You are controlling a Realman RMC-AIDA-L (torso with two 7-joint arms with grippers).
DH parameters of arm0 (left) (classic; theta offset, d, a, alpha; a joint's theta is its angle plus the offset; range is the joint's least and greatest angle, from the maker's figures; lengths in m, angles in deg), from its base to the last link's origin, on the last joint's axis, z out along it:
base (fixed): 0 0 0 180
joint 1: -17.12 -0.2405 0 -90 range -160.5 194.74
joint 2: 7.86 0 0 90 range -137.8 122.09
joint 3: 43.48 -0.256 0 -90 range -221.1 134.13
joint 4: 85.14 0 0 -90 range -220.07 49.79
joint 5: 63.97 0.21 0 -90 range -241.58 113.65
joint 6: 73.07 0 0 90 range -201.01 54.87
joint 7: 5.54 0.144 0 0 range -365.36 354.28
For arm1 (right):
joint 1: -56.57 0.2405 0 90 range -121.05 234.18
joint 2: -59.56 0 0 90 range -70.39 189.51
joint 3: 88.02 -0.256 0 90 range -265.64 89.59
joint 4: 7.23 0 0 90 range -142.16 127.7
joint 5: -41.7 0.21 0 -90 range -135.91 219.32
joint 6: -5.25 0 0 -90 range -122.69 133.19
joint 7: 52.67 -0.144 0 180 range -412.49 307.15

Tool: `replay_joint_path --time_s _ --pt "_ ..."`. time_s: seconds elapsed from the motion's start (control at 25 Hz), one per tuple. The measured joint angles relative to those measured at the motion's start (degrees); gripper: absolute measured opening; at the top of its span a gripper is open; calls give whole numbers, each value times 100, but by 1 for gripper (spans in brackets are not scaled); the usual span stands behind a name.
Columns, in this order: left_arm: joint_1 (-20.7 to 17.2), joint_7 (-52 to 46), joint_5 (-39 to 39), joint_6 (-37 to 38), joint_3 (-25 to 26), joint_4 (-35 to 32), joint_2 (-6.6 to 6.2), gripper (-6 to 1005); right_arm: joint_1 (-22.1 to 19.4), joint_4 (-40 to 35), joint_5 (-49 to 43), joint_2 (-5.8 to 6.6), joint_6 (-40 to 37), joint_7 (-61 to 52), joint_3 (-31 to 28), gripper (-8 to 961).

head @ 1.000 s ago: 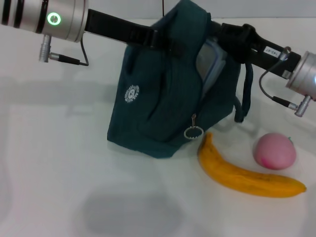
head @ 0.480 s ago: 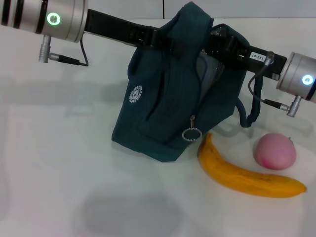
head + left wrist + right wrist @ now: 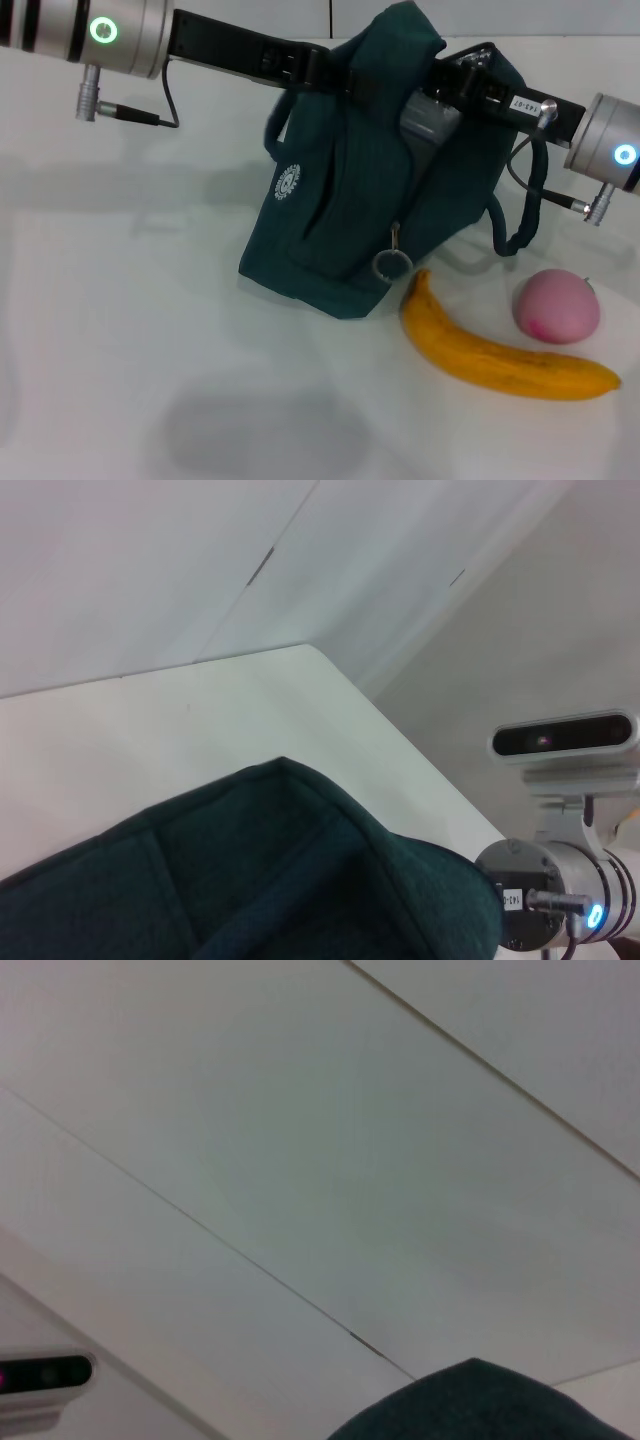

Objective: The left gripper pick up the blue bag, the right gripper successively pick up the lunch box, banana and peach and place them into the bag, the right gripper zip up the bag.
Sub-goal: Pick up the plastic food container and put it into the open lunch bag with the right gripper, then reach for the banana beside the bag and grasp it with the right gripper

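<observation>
The blue bag (image 3: 370, 170) stands tilted on the white desk (image 3: 120, 330), its top clamped in the left tool (image 3: 335, 78). The right tool (image 3: 455, 85) reaches into the bag's opening beside the grey lunch box (image 3: 428, 118), its grip impossible to tell. The banana (image 3: 490, 352) lies just beside the bag's base, the peach (image 3: 556, 305) near the banana.

Dark teal-blue bag (image 3: 350, 200) stands tilted on white table, top held up, front zip open w/ metal ring pull hanging at lower front, white round logo on side. Grey lunch box (image 3: 428, 118) sits partly inside bag's opening. Yellow banana (image 3: 490, 350) lies just beside bag's base; pink peach (image 3: 556, 306) near banana's far end.
</observation>
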Motion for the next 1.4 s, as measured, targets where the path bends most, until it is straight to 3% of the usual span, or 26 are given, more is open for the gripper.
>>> replay_joint_path --time_s 0.04,0.16,0.28,0.56,0.8,1.0,1.24,1.4 --pt "-4 0 -1 -4 0 3 -2 54 -7 -8 3 0 9 43 1 101" --pt "-11 27 -3 -30 21 69 -16 54 -63 -31 11 5 -36 99 2 283" --pt "-16 46 19 -45 64 89 -22 54 -211 -124 -14 15 -401 278 2 407" --pt "-69 116 47 -88 70 88 -21 54 -1192 -586 263 13 -1960 1445 -97 732" --pt "-88 165 52 -93 71 88 -18 54 -1989 -609 1062 45 -2441 2108 -133 842" --pt "-160 194 72 -159 70 100 -7 54 -2552 -483 1725 64 -2487 2643 -140 841" --pt "-165 199 77 -186 70 140 -18 54 -2941 -420 1654 269 -2115 2800 -115 841" --pt "-166 200 140 -321 47 154 -20 54 -3191 -394 1733 167 -1878 3434 -402 842"
